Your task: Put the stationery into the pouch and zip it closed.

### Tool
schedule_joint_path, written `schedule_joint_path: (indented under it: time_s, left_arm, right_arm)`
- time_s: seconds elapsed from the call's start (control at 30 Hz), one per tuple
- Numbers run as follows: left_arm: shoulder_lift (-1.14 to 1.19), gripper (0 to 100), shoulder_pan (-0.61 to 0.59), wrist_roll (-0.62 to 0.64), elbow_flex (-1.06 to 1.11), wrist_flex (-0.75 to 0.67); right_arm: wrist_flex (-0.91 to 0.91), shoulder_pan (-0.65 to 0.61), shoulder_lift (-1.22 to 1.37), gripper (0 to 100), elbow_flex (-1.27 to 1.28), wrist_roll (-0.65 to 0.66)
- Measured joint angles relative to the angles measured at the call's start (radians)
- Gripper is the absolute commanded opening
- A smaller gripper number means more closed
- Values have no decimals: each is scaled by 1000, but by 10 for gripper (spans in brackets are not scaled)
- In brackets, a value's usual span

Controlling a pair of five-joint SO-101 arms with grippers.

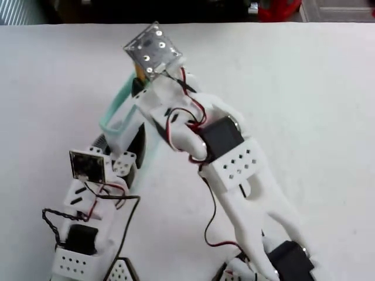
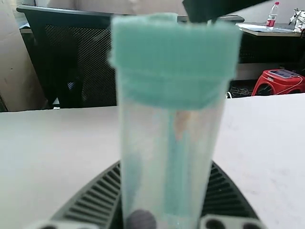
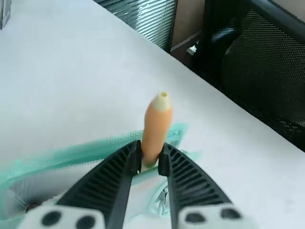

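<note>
Above the pouch (image 3: 71,152), right claw (image 3: 150,160) extended forward, clenched on orange pen (image 3: 155,126), left claw (image 2: 164,212) grasping pouch.

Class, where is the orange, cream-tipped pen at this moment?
In the right wrist view, the orange, cream-tipped pen stands clamped in the right gripper, close to the teal-edged clear plastic pouch that the left gripper holds.

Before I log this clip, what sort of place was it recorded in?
Probably an office or lab: a white table with black mesh chairs behind it, a red stool on the floor, and window blinds.
</note>
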Motion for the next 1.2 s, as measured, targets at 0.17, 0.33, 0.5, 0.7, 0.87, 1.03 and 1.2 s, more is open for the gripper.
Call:
schedule_joint_path:
  time_s: [0.17,0.33,0.5,0.7,0.87,1.03,1.2]
  left_arm:
    - [0,181,0,0,0,0]
    - [0,181,0,0,0,0]
    - [0,181,0,0,0,0]
    - [0,181,0,0,-2,0]
    - [0,178,0,0,-2,0]
    - [0,177,-5,0,-2,0]
    - [0,140,-18,0,-2,0]
  right_arm:
    - [132,-2,78,53,-135,0]
    - [206,-9,89,224,-201,-15]
    - [215,-2,89,240,-219,-75]
    - [209,6,46,240,-219,-83]
    - [143,117,37,240,-219,-83]
    - [132,262,144,240,-221,-83]
    - [130,310,313,240,-144,-83]
